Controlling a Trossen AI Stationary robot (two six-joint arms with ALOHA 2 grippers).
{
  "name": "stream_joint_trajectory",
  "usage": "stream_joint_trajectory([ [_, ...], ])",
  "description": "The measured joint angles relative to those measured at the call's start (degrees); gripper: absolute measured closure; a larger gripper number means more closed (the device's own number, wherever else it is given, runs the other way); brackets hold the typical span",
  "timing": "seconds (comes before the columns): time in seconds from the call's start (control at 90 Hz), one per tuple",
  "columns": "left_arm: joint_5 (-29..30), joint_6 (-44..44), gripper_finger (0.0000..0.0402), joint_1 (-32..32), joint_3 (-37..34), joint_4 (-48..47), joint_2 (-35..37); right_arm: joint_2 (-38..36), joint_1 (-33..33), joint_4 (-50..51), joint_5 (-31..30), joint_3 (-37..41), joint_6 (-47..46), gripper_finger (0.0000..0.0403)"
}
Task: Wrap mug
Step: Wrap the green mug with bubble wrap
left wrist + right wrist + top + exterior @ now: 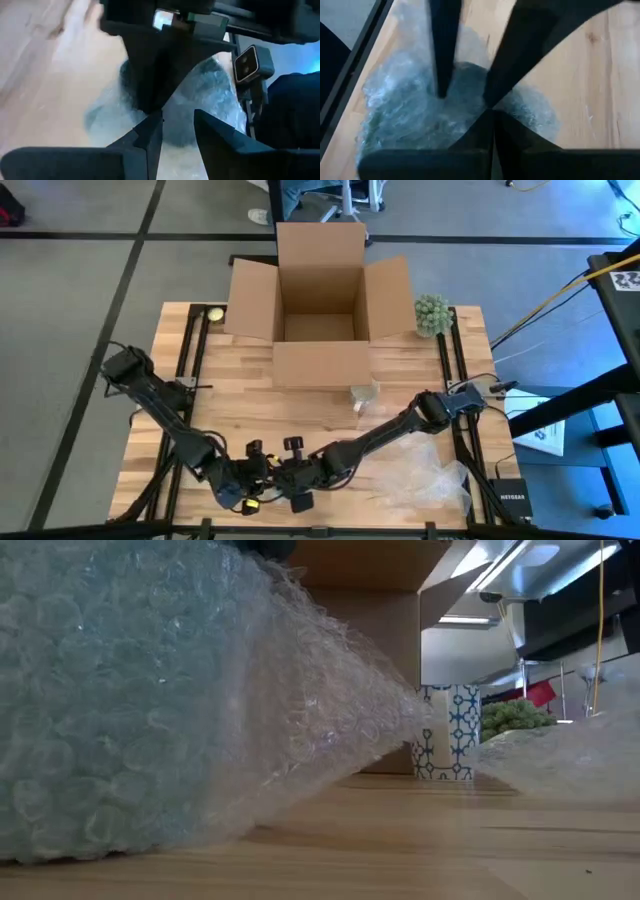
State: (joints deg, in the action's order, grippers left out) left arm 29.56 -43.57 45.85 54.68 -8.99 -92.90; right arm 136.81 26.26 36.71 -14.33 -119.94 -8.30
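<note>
Bubble wrap [150, 710] bundles something dark, probably the mug, at the desk's [320, 415] six o'clock edge. Your right claw [492, 112] sits pinched together on the wrap; your left claw [177, 132] hangs apart right beside it, at its nine o'clock. You're mid-wrap, I'd say; next, fold the loose flap over. Cardboard box [318, 305] waits at twelve.
</note>
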Motion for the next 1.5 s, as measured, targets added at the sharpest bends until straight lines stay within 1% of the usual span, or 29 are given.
stream_joint_trajectory([
  [0.233,-0.1,-0.8,0.0304,-0.4,0.1,-0.4,0.0,-5.4,1.5,3.3,2.5,0.0,-0.3,0.0402],
  [0.333,0.2,-0.8,0.0304,-0.4,0.2,-0.6,0.0,-5.7,2.5,0.1,2.4,-0.1,-0.3,0.0402],
  [0.456,0.6,-1.0,0.0304,-0.5,0.2,-0.6,0.0,-3.9,2.9,-4.6,2.5,-0.2,-0.4,0.0402],
  [0.6,0.9,-0.9,0.0304,-0.4,0.1,-1.3,-0.1,-1.3,2.1,-3.6,0.9,-0.1,-1.9,0.0402],
  [0.789,1.0,-1.0,0.0304,-0.4,0.1,0.0,-0.1,1.1,1.0,-0.4,2.1,-0.2,-2.6,0.0402],
  [0.956,0.9,-0.7,0.0304,-0.4,0.2,-0.1,-0.1,1.2,0.9,1.8,2.6,-0.6,-2.5,0.0402],
  [1.056,0.9,-0.5,0.0304,-0.4,0.2,-0.3,-0.1,1.1,1.2,5.5,3.2,-3.1,-2.3,0.0402],
  [1.167,0.8,-0.9,0.0304,-0.4,0.2,-0.5,-0.1,1.2,1.9,10.1,3.4,-8.6,-1.6,0.0402],
  [1.289,0.6,-0.9,0.0304,-0.5,0.2,-0.4,-0.1,1.1,2.5,10.4,3.4,-11.6,0.1,0.0402],
  [1.378,0.6,-0.9,0.0304,-0.5,0.2,-0.4,-0.1,1.1,2.7,8.2,3.5,-11.0,1.1,0.0402],
  [1.5,0.6,-1.0,0.0304,-0.5,0.2,-0.5,-0.1,1.3,2.4,5.7,3.4,-7.8,1.0,0.0402],
])
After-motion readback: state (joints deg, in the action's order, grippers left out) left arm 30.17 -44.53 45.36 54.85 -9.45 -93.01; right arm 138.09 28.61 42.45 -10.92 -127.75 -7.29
